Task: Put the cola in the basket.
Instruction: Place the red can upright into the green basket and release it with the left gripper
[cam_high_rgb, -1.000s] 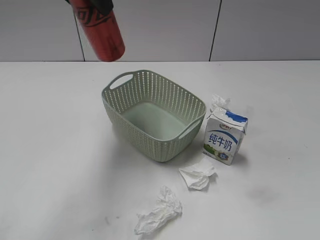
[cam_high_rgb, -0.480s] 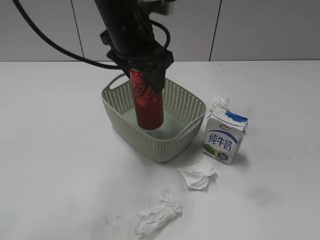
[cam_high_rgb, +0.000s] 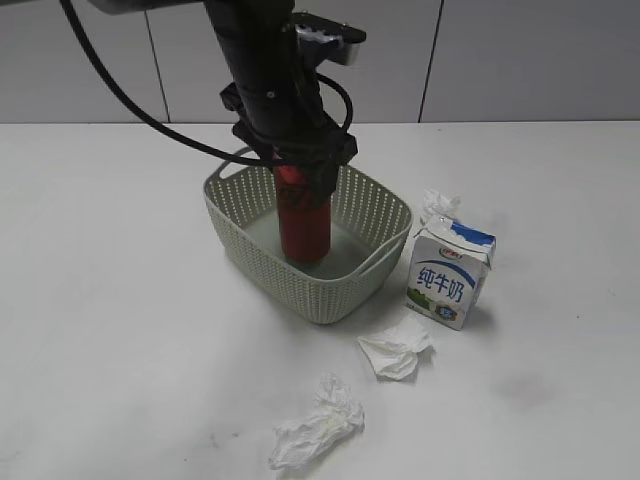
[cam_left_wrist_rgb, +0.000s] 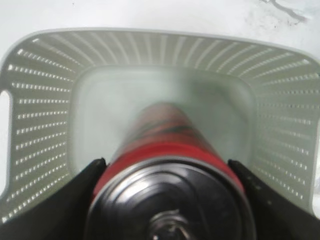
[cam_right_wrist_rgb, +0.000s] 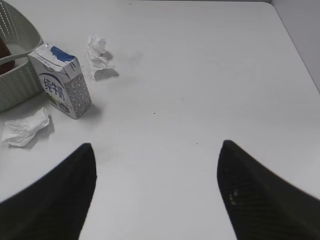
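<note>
The red cola (cam_high_rgb: 304, 225) stands upright inside the pale grey-green basket (cam_high_rgb: 240, 240), its lower end at the basket floor. My left gripper (cam_high_rgb: 300, 170) is shut on the can's top, reaching down into the basket. In the left wrist view the cola (cam_left_wrist_rgb: 167, 145) fills the lower middle, silver top towards me, between the two black fingers of the left gripper (cam_left_wrist_rgb: 167, 167), with the basket (cam_left_wrist_rgb: 45, 100) all round it. My right gripper (cam_right_wrist_rgb: 155, 150) is open and empty over bare table, apart from the basket (cam_right_wrist_rgb: 20, 80).
A blue-and-white milk carton (cam_high_rgb: 450, 275) stands right of the basket. Crumpled white tissues lie at the carton's back (cam_high_rgb: 437, 205), in front of the basket (cam_high_rgb: 395, 350) and nearer the front (cam_high_rgb: 315, 425). A grey wall runs behind the table.
My left arm came down from the upper left with the cola and lowered it into the basket. The can now sits deeper than half a second ago.
</note>
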